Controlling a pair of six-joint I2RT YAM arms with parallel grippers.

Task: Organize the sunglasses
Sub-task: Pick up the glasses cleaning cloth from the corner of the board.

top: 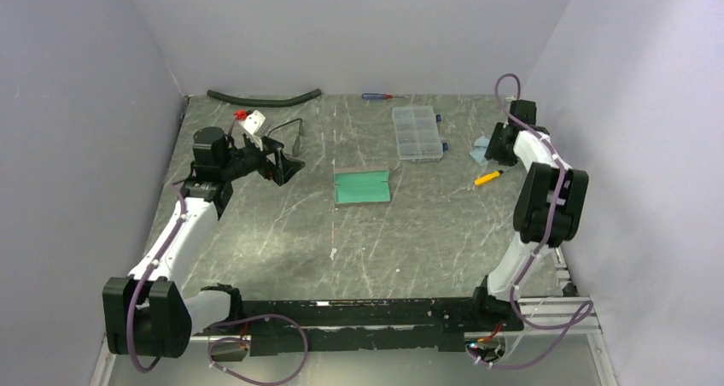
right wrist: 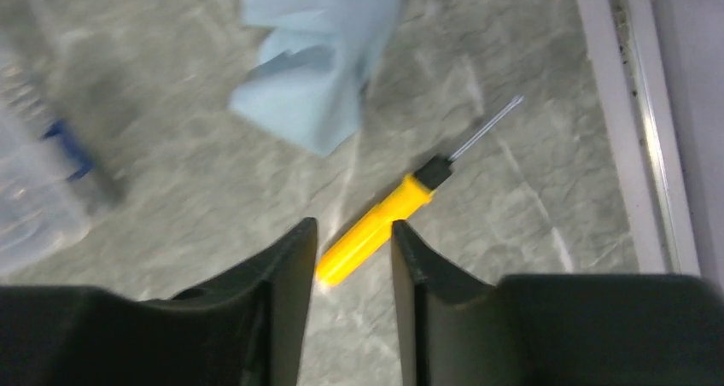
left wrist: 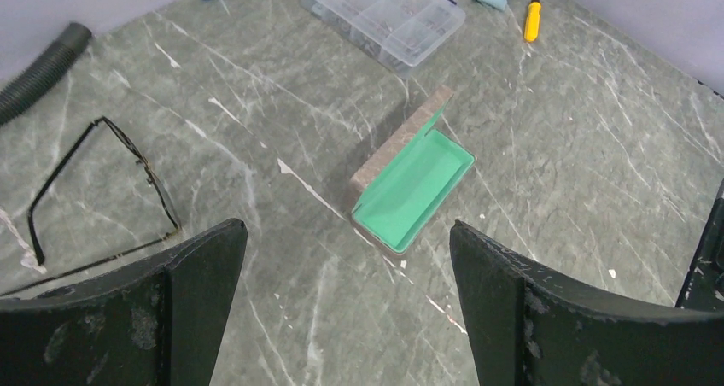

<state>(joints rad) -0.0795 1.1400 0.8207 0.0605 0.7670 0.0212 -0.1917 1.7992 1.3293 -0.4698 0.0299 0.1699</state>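
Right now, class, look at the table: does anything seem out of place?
The sunglasses lie unfolded on the bare table, apart from the case, which sits open and empty with its teal lining showing. Nothing looks spilled or broken.

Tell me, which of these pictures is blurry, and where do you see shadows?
Right wrist view: smeared, worst on the left, where the cloth and clear box lose their edges; the screwdriver stays readable. Left wrist view: crisp, with the open case throwing a soft shadow behind its lid. Top view: sharp, even light, no harsh glare, only faint shadows.
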